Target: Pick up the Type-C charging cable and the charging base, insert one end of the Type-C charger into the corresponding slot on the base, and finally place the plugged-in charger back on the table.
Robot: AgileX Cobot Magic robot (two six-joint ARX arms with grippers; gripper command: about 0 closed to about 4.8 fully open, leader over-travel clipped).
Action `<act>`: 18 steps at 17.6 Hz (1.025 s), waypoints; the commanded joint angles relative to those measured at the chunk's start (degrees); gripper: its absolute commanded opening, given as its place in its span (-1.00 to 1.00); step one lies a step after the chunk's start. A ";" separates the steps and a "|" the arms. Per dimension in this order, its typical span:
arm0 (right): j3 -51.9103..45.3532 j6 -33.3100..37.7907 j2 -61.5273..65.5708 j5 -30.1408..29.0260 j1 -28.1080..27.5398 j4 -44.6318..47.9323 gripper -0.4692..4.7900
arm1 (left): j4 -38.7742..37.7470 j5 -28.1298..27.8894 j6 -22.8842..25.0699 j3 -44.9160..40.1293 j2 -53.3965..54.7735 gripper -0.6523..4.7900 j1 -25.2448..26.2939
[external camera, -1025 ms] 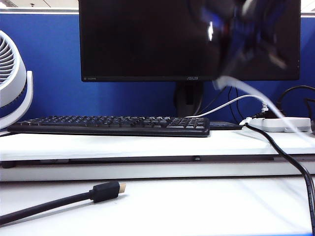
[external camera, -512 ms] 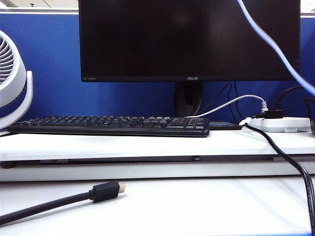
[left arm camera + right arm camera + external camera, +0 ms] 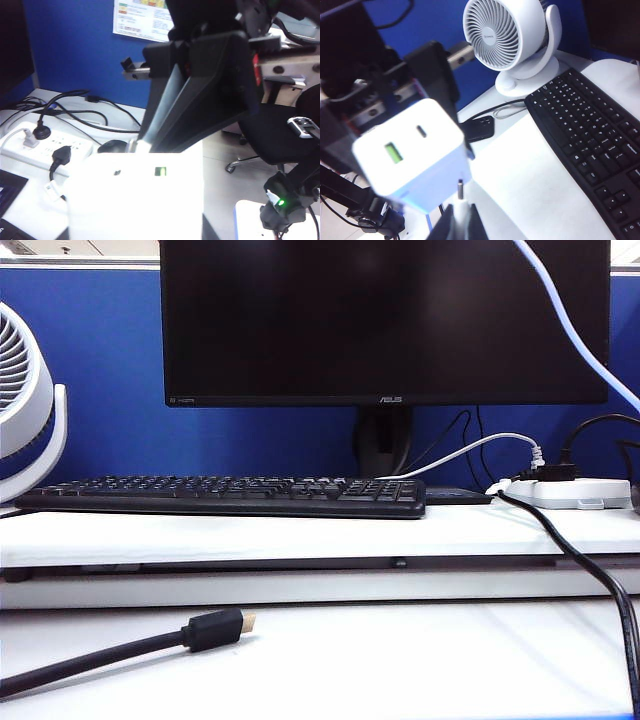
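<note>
Up high, the white cable (image 3: pixel 575 330) has swung. Right fingers (image 3: pixel 460 212) pinch its plug just under the charger block (image 3: pixel 412 157), which left fingers (image 3: pixel 165 145) hold half-open; its slot (image 3: pixel 421 131) faces the plug.

Both grippers outside exterior view; only Type-C charging cable (image 3: pixel 575 325) crosses there, cut off at top and right edges. Charging base (image 3: pixel 137 200) overexposed in left wrist view, port detail washed out, left gripper's hold on it hidden. Right gripper (image 3: pixel 459 220) cut off at frame edge, plug tip tiny.
</note>
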 commanded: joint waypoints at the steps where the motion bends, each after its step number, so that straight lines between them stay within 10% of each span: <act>1: 0.31 -1.75 -1.97 -0.26 0.00 0.68 -0.85 | 1.31 1.07 -0.20 0.22 -0.39 -0.78 -0.02; 8: 0.28 -12.83 -4.26 11.10 0.07 -1.75 -0.85 | 0.94 12.11 -12.22 0.20 -0.39 -0.78 -0.04; 18: 0.28 -19.78 -5.01 11.93 0.46 -0.46 -0.85 | -1.36 14.16 -10.99 0.20 -0.39 -0.78 -0.04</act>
